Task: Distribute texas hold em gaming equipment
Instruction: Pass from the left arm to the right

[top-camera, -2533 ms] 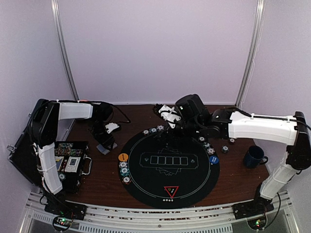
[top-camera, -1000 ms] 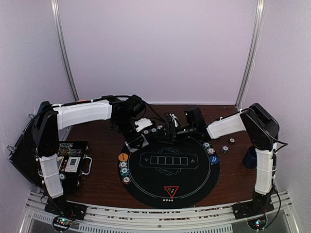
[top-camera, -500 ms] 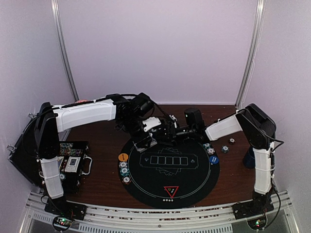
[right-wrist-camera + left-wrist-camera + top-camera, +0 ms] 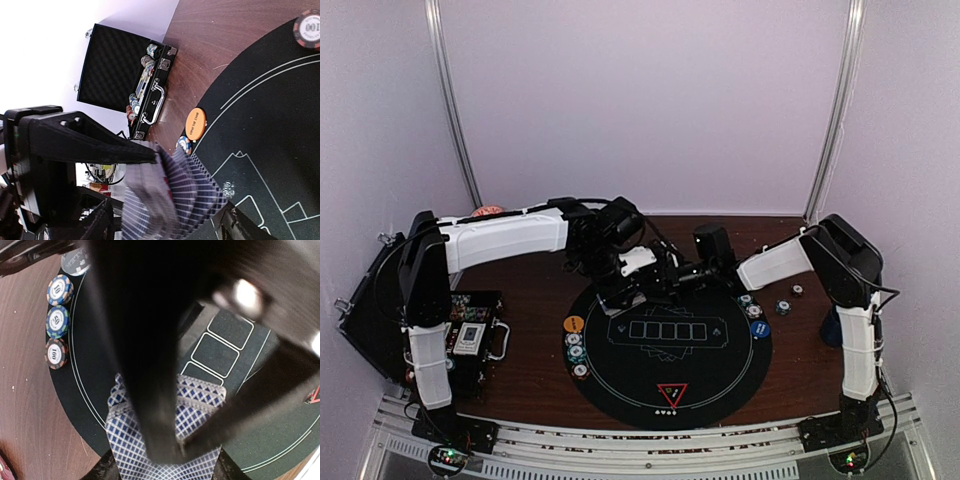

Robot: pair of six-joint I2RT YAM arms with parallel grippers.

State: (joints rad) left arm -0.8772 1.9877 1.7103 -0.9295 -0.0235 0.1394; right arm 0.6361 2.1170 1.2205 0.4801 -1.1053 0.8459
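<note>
Both grippers meet over the far edge of the round black mat (image 4: 620, 385). My left gripper (image 4: 623, 290) is shut on a thick stack of checkered blue-backed playing cards (image 4: 150, 440), which fill the space between its jaws (image 4: 164, 472). My right gripper (image 4: 662, 275) is shut on a fanned bunch of cards (image 4: 190, 195). The left gripper's black finger (image 4: 95, 145) touches that fan's top. The right gripper's blurred fingers (image 4: 150, 365) cross in front of the left's cards. Chips (image 4: 575, 347), an orange button (image 4: 574, 324), a blue button (image 4: 760, 328) and a red triangle (image 4: 672, 393) lie on the mat.
An open black case (image 4: 470, 335) with chips stands at the left. The dark blue mug (image 4: 832, 325) is at the right behind the right arm. Loose chips (image 4: 783, 307) lie near it. A red-and-white cup (image 4: 488, 211) peeks out at the back left.
My left arm has swung right from the back left to the mat's far edge with its cards. My right arm has drawn in and lowered until the two grippers meet.
</note>
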